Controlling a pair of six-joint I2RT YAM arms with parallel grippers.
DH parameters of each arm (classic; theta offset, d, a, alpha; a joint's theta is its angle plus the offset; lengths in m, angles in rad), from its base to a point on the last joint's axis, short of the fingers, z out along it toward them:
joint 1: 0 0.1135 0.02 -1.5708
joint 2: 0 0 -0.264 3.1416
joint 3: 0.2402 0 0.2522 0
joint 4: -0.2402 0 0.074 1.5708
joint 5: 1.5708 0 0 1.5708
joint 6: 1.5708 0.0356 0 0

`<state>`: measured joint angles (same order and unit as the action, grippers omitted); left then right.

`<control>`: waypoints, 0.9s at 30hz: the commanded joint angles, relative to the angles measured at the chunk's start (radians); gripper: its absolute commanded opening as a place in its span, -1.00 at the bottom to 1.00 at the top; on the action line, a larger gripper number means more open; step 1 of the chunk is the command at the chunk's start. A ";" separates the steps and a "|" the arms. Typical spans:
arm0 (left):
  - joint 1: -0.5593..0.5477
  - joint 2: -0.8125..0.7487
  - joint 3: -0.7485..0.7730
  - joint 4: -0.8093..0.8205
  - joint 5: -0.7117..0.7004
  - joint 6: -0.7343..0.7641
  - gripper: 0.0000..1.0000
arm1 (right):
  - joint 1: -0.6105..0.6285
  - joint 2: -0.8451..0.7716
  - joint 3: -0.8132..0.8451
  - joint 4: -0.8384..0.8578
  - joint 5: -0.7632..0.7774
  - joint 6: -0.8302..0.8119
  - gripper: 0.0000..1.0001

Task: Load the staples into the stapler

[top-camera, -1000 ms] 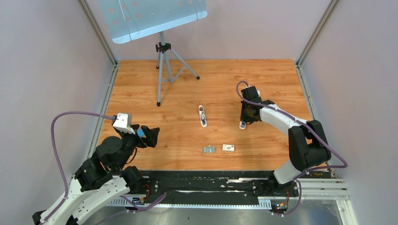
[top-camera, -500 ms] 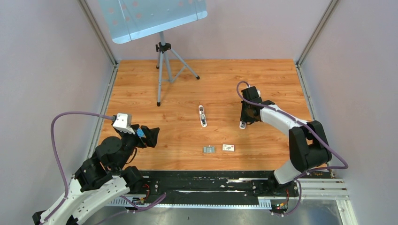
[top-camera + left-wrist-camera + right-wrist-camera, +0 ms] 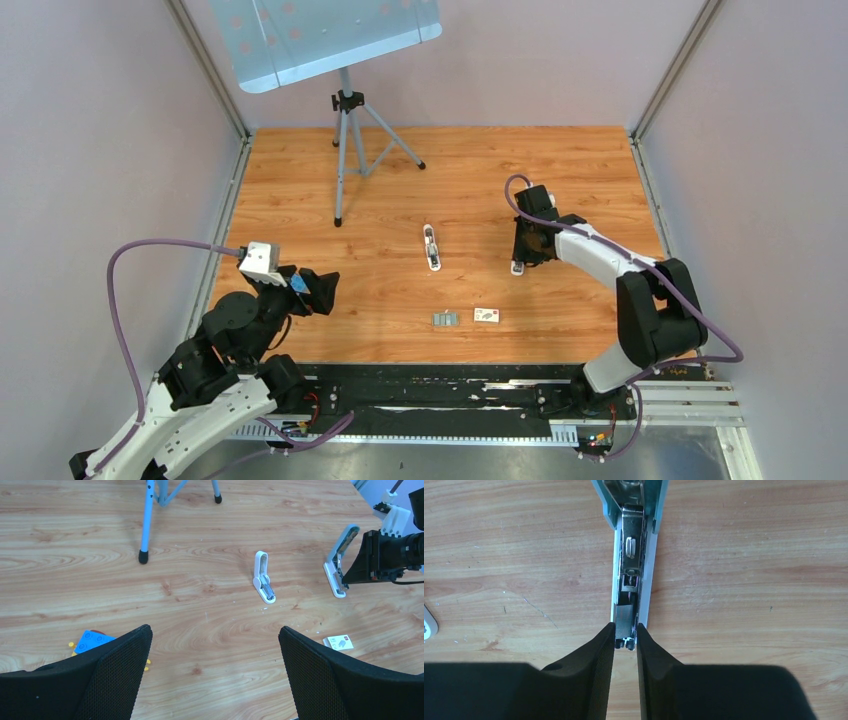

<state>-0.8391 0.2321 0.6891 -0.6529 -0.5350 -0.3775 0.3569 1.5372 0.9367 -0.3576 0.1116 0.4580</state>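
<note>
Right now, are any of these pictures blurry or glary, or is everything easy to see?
Top view: even soft light, everything sharp. Left wrist view: the table is sharp, but its own dark jaws crowd the bottom. Right wrist view: metal on the stapler glints; the jaws are near-black, detail lost.

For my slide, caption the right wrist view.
Right pincer opens around grey staples in the open stapler's metal rail, on the table.

Bright even overhead light, soft faint shadows, sharp focus (wrist views slightly warped)

Stapler (image 3: 631, 565) white/teal, top hinged open, metal track showing; grey staples (image 3: 445, 319) flat, well apart.
</note>
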 commanded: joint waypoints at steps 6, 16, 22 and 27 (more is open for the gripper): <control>0.006 0.007 -0.015 0.012 -0.017 -0.007 1.00 | -0.015 -0.050 0.022 -0.084 -0.019 -0.046 -0.43; 0.006 0.291 -0.006 0.189 0.267 -0.086 0.94 | -0.041 -0.015 0.045 -0.074 -0.064 -0.108 -0.30; 0.006 0.587 0.038 0.409 0.438 -0.134 0.58 | -0.129 -0.033 0.018 0.017 -0.232 -0.141 -0.41; 0.006 0.848 0.165 0.500 0.474 -0.101 0.43 | -0.179 0.011 0.022 0.103 -0.362 -0.172 -0.37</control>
<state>-0.8391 0.9398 0.7410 -0.3065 -0.1383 -0.4866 0.2115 1.5116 0.9565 -0.3264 -0.1257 0.3252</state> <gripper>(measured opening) 0.741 0.297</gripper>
